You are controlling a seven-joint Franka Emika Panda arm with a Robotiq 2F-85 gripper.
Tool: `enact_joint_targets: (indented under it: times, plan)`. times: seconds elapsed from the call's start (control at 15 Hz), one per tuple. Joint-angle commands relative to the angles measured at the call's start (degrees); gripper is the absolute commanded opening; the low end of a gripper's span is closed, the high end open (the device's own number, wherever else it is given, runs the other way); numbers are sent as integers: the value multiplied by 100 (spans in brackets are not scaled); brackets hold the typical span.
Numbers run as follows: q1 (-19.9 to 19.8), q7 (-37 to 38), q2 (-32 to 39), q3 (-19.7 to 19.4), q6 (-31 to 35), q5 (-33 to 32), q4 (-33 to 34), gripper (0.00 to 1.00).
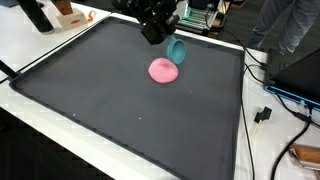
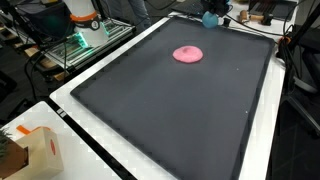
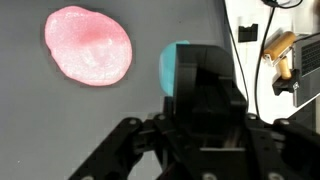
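Black mat [image 1: 120,110] covers most of a white table [image 1: 60,135]. Black cables [image 1: 263,114] lie on the table's bare strip just beside the mat. A cardboard box [image 2: 35,152] sits on a table corner. A wire rack [image 2: 85,45] stands beyond the table edge.

A wide mat [image 1: 120,105] fills the view: matt black with a fine grain, like rubber or felt. It lies on a smooth, white, slightly glossy table [image 1: 40,128]. Toward 1 o'clock from the mat's centre is a pink disc [image 1: 164,71], which the wrist view shows as smooth, softly shiny and faintly mottled, like silicone. At the disc's 1 o'clock is a teal cup [image 1: 177,49] of smooth, matt plastic. The gripper [image 1: 155,35] is hard, dull black; plastic or metal cannot be told. At 8 o'clock in an exterior view stands a matt cardboard box [image 2: 32,150].
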Motion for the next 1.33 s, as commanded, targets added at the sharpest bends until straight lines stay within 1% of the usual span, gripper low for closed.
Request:
enact_joint_targets:
  times: [0.0, 0.47, 0.73, 0.93, 1.27]
  plan:
    - [163, 447, -226, -79, -112, -652, 24, 25]
    - [438, 1077, -439, -54, -347, -1807, 133, 25]
    - [582, 1360, -529, -39, -453, -2349, 166, 25]
    - [663, 1529, -581, -26, -502, -2653, 167, 25]
    - [741, 1665, -625, -10, -536, -2974, 179, 25]
